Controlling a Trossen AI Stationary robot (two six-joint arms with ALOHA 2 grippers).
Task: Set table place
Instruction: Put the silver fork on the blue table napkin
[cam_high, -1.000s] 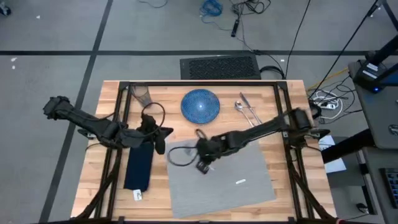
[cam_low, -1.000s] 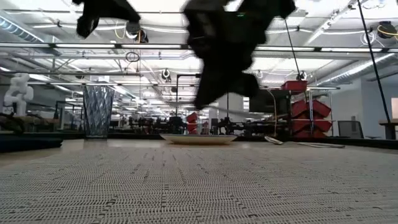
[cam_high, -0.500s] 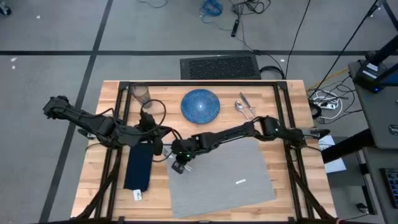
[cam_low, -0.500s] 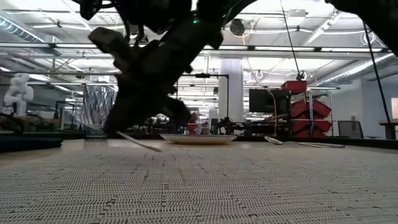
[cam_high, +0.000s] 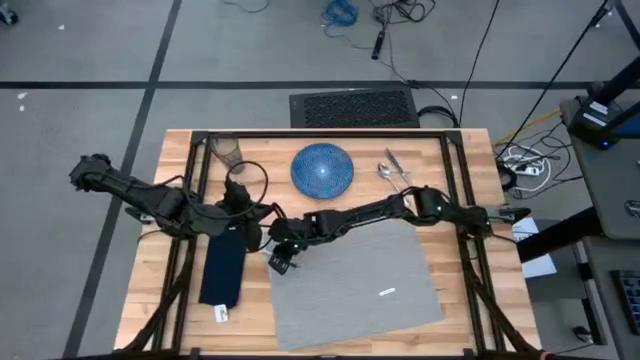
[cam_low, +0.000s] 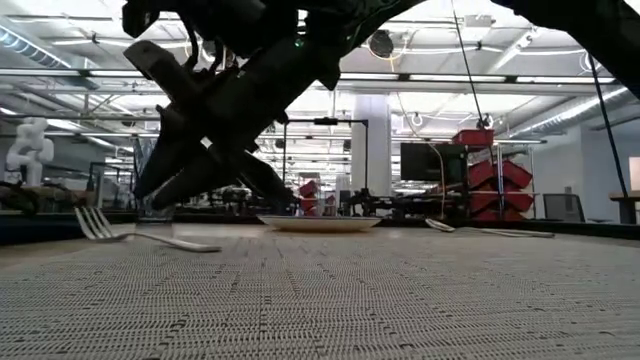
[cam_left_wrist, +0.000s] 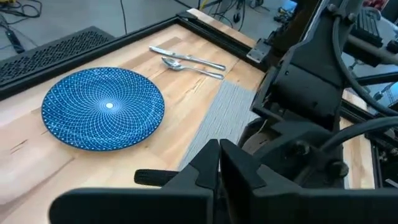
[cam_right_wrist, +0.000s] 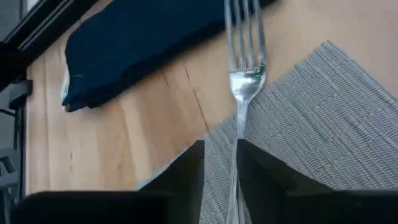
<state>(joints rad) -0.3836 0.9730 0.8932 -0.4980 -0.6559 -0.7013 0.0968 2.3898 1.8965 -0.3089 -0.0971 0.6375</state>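
- Now the right gripper (cam_high: 283, 258) reaches across the placemat (cam_high: 350, 280) to its left edge, with its two fingers (cam_right_wrist: 186, 171) set narrowly around the handle of the fork (cam_right_wrist: 244, 81). Whether they press the handle or have just let go cannot be told.
- Judging by the low view, the fork (cam_low: 140, 236) already lies down, tines up and handle on the weave, so the step in hand looks like the release.
- To do it well, the fingers should part only a little and the gripper should lift straight up, so the handle is not dragged or spun.
- Ideally the fork ends parallel to the placemat's left edge; at present its handle lies on the mat's corner while the tines stick out over bare wood toward the napkin (cam_right_wrist: 143, 46).
- Close by, the left gripper (cam_high: 252, 232) hovers over the napkin's far end, near the right gripper; its fingers (cam_left_wrist: 199, 177) sit nearly together around nothing visible.
- Beyond them, the blue plate (cam_high: 321, 168) rests on bare wood near the tabletop's far edge, with the spoon (cam_high: 388, 178) and knife (cam_high: 400, 172) just beside it to the right.
- Farther left, the glass (cam_high: 226, 150) stands near the far left corner of the table (cam_high: 450, 300).
- Silver and slim, the fork has long tines and a narrow, slippery-looking handle.
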